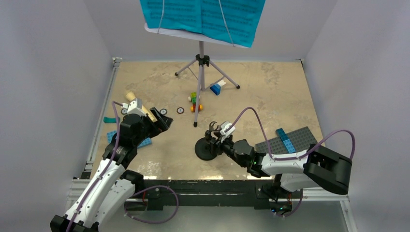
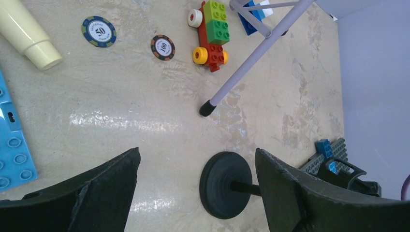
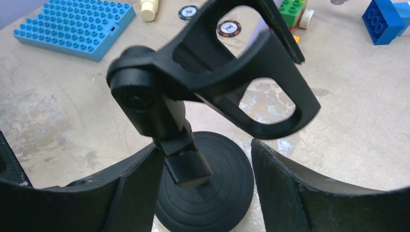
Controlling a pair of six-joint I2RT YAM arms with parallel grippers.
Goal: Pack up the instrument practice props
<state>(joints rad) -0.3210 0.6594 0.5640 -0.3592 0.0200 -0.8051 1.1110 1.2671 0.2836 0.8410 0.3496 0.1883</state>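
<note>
1. The black mic stand (image 1: 206, 150) was seen upright on its round base at the near middle of the surface (image 1: 270, 92), just left of the right arm.
2. The right gripper (image 3: 204, 150) was set low around the stand's stem. Its fingers were parted on either side, and a gap was visible beside the right one, so no closed grip was shown.
3. The left gripper (image 2: 197, 152) was held above the surface left of the stand, with its fingers spread wide and nothing between them.
4. The music stand (image 1: 201, 72) was placed at the far middle on its tripod, with the teal sheet-music pages (image 1: 203, 14) on its tray.
5. One tripod leg was stretched toward the near side, and its black foot (image 2: 207, 108) was planted just beyond the mic stand's base.
6. The cream microphone (image 2: 24, 31) was laid on the left, near two poker chips (image 2: 98, 31). A brick car (image 2: 212, 36) was parked beside the tripod leg.
7. A blue baseplate (image 3: 72, 26) was found at the near left. A grey baseplate (image 1: 302, 134) carrying blue bricks (image 1: 285, 139) was found at the right.
8. Much of the right wrist view was blocked by the stand's clip (image 3: 212, 67).
9. The pages were cut off at the top edge of the overhead view. The microphone and the blue baseplate were partly covered there by the left arm.
10. A small teal object (image 1: 110, 119) at the left edge could not be identified.
</note>
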